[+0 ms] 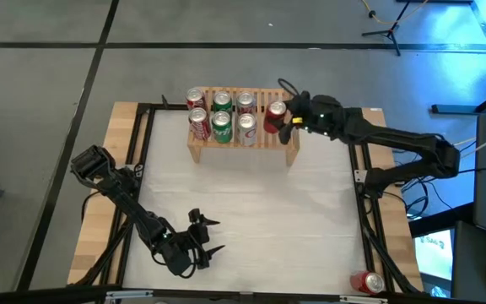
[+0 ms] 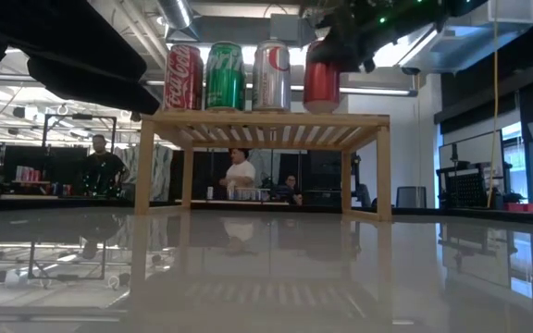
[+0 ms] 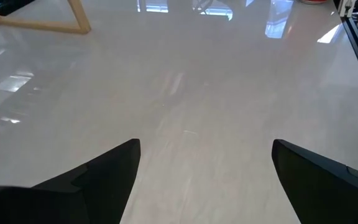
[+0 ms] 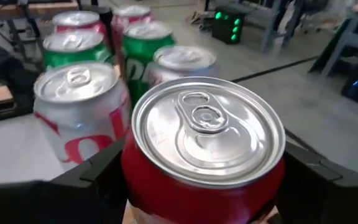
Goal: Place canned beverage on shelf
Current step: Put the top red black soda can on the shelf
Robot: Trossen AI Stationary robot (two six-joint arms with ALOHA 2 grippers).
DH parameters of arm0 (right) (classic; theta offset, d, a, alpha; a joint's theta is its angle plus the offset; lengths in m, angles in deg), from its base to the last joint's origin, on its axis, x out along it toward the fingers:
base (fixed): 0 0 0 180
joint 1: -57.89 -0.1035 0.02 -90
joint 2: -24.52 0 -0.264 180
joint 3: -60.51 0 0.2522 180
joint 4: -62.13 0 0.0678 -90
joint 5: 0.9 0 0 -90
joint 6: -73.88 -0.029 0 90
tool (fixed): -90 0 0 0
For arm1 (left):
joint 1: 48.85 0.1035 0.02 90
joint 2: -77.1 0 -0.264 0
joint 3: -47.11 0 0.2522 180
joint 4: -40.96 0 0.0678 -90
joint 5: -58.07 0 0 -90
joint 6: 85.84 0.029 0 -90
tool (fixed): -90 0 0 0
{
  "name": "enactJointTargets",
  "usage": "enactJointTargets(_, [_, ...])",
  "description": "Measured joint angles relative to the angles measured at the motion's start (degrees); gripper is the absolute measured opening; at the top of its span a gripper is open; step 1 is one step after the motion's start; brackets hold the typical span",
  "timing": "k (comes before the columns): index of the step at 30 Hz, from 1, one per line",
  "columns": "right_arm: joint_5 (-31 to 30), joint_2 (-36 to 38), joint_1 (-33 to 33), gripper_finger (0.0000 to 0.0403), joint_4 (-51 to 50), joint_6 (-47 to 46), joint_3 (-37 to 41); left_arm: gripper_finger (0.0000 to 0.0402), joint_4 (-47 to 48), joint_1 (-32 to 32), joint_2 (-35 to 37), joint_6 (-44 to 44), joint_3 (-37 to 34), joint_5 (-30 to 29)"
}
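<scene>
The light-wood shelf (image 1: 264,140) stands at the table's far side, its slatted top (image 2: 266,120) carrying several upright cans: red (image 2: 184,77), green (image 2: 224,76) and silver (image 2: 271,76) in the front row. My right gripper (image 1: 280,119) reaches in from the table's right and is shut on a red can (image 1: 273,116) at the shelf's right end. My left gripper (image 1: 212,236) is open and empty low over the table near its near edge, left of centre; the left wrist view shows only bare table between its fingers (image 3: 104,180). My right gripper pinches the red can's side wall just below its top rim (image 4: 135,180) between its two fingers (image 4: 95,180), one on each side. The fingers slant in from above and the table's right. The can stands upright with its base (image 2: 322,107) at the shelf top, next to a silver can (image 4: 79,118).
Another red can (image 1: 367,281) stands at the table's near right corner. The shelf's legs (image 2: 144,166) leave open room beneath it. People (image 2: 241,171) are in the room beyond the table. The white tabletop (image 1: 260,211) stretches between shelf and left gripper.
</scene>
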Motion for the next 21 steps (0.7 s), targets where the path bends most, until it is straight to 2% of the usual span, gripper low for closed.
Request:
enactJointTargets(15, [-0.3, -4.2, 0.0, 0.0293, 1.1, -0.6, 0.0, 0.0354, 0.1, 0.0, 0.0, -0.1, 0.0, 0.1])
enactJointTargets(21, [0.0, -4.2, 0.0, 0.0343, 1.2, 1.0, 0.0, 0.0354, 0.1, 0.0, 0.0, -0.1, 0.0, 0.2])
